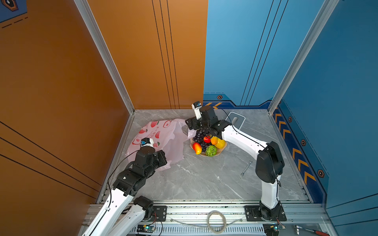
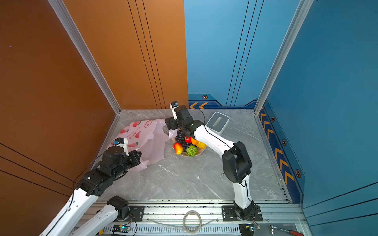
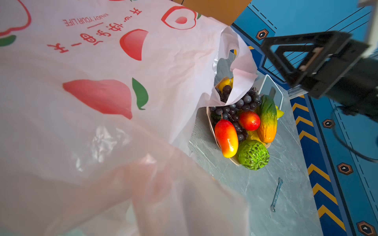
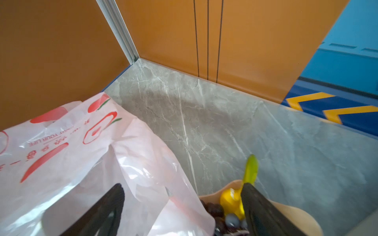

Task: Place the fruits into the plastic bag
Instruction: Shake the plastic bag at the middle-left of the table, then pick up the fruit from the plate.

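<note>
The plastic bag (image 1: 159, 132) (image 2: 141, 134) lies crumpled at the back left, pale pink with red peach prints. My left gripper (image 1: 162, 157) is shut on its near edge, and bag film (image 3: 122, 71) hides the fingers in the left wrist view. The fruits sit on a beige plate (image 3: 210, 120): purple grapes (image 1: 201, 135), red tomato (image 1: 207, 139), mango (image 1: 197, 148), green bumpy fruit (image 1: 211, 150), papaya (image 3: 267, 119). My right gripper (image 1: 191, 124) (image 4: 184, 204) hangs open over the plate's far edge. A loose bag flap (image 4: 143, 183) lies between its fingers, beside a yellow fruit (image 4: 231, 200).
A white-grey box (image 1: 235, 119) (image 2: 217, 121) stands behind the plate at the back. A small wrench (image 1: 246, 168) (image 3: 276, 194) lies on the grey marble floor to the right. Orange and blue walls close in the left, back and right sides.
</note>
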Controlling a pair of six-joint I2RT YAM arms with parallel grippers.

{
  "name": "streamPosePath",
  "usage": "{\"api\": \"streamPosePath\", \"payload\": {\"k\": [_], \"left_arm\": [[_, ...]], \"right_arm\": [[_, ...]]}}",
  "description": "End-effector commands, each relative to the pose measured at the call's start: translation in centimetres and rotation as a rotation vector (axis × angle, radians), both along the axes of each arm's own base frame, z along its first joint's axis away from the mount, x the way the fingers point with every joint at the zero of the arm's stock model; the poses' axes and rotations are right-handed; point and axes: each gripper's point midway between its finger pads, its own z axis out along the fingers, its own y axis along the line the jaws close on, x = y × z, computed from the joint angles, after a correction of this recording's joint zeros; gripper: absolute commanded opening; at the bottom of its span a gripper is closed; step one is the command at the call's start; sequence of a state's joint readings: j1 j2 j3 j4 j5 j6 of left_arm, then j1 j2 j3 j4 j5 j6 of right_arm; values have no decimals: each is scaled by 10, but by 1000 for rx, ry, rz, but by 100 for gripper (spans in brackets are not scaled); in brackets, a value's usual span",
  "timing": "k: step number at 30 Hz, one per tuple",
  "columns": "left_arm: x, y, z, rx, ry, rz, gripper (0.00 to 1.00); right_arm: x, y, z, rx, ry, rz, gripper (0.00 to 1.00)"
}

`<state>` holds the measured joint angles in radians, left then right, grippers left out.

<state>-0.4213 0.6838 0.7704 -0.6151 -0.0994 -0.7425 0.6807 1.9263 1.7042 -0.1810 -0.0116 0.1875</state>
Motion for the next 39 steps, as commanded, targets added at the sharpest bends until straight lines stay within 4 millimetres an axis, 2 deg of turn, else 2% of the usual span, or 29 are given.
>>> {"api": "streamPosePath", "payload": {"k": [1,7,9,14,19,27,31,39], "left_arm": [[6,-10,0,-28,-17,-15,0],[11,-16,3,-30,-27,-27,0],[11,-17,4,-29,-29,-33,0],[11,-20,5,-28,-29,-51,0],[9,-21,5,-31,-32,-61,0],[5,-20,6,-34,-34,-64,0],[5,-20,5,-33,-34,-66,0],[7,-22,7,-30,-33,-73,0]], "right_arm": [[-22,-23,12,9,49,0,89],[-51,-61,29,45,157,-73,89],[-62,-78,25,28,227,-115,88],[-92,-117,-4,-93,375,-221,87],[-109,-139,-18,-94,455,-286,87],[-102,-150,-39,-97,518,-329,86],[-94,-154,-54,-122,545,-347,82],[-80,-148,-74,-157,582,-332,77]]}}
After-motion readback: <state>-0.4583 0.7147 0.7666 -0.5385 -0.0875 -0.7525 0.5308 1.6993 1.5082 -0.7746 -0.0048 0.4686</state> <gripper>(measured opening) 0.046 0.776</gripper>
